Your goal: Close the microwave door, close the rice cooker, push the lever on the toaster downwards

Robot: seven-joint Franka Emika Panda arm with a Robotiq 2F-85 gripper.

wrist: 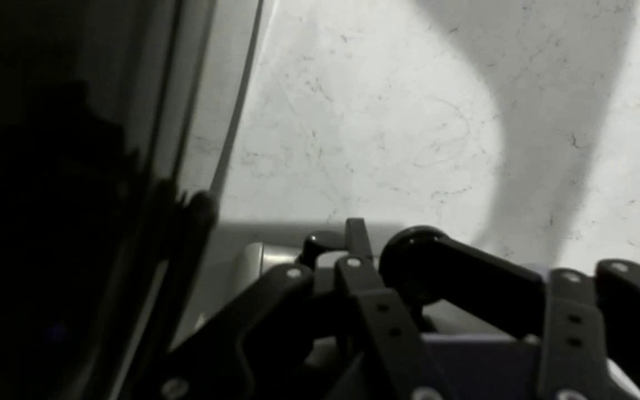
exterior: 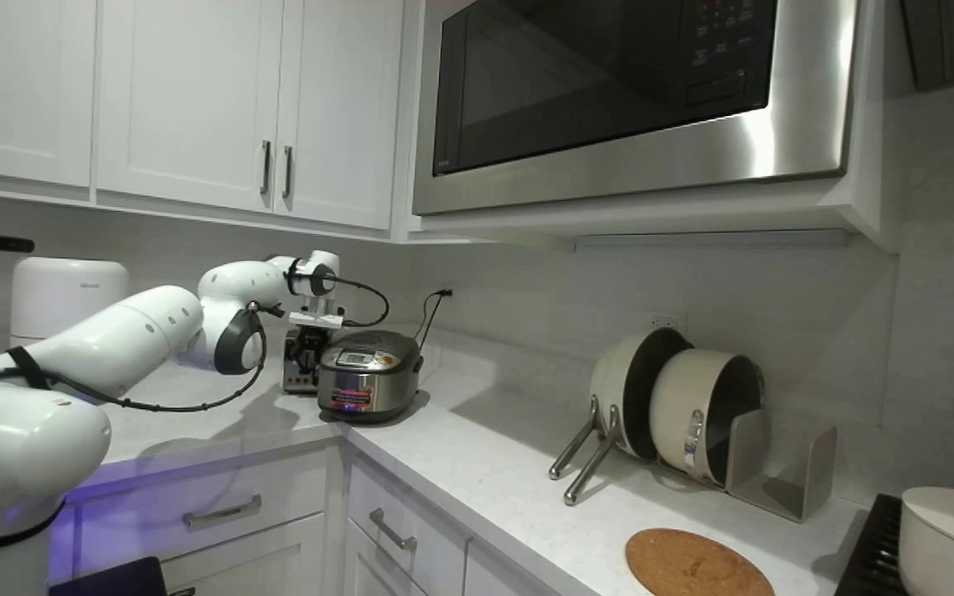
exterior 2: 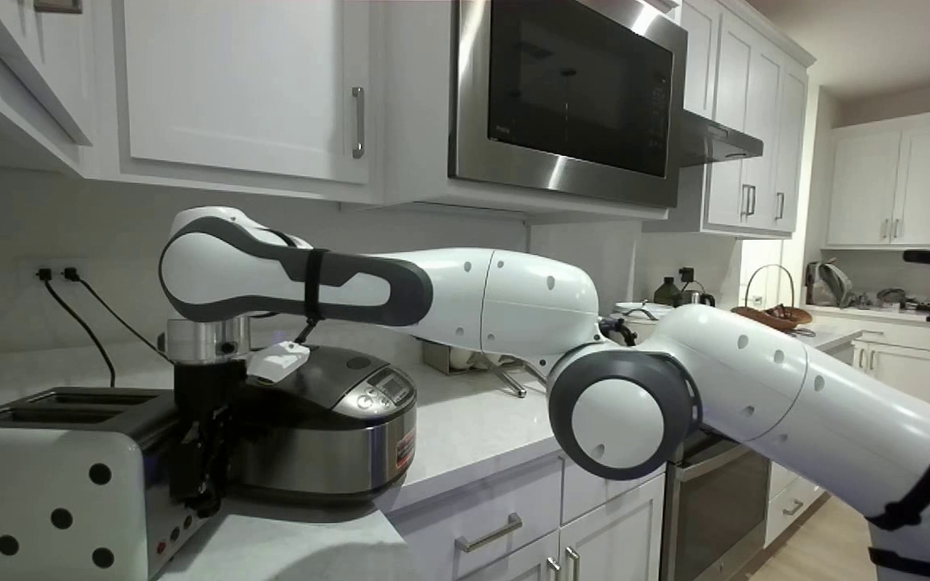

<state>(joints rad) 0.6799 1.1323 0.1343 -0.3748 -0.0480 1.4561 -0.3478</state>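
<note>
Fingers [wrist: 370, 297]: at toaster [exterior 2: 37, 488] | just beside: rice cooker [exterior: 369, 377] | farther: pans [exterior: 676, 406]

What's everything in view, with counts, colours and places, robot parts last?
microwave: 1, steel and black, above counter
rice cooker: 1, silver and black, counter corner
toaster: 1, silver and black, beside rice cooker
plugs: 2, black, behind toaster
rack: 1, beige, on counter
pans: 2, cream and black, in rack
round mat: 1, brown, near stove
pot: 1, cream, on stove
rounded appliance: 1, white, partly behind arm
oven: 1, steel, below counter level
range hood: 1, dark, beyond microwave
bottle: 1, dark, background
basket: 1, brown, background
cabinets: several, white, above and below counter
arm: 1, white and grey, over counter
end effector: 1, black, at toaster's front
</note>
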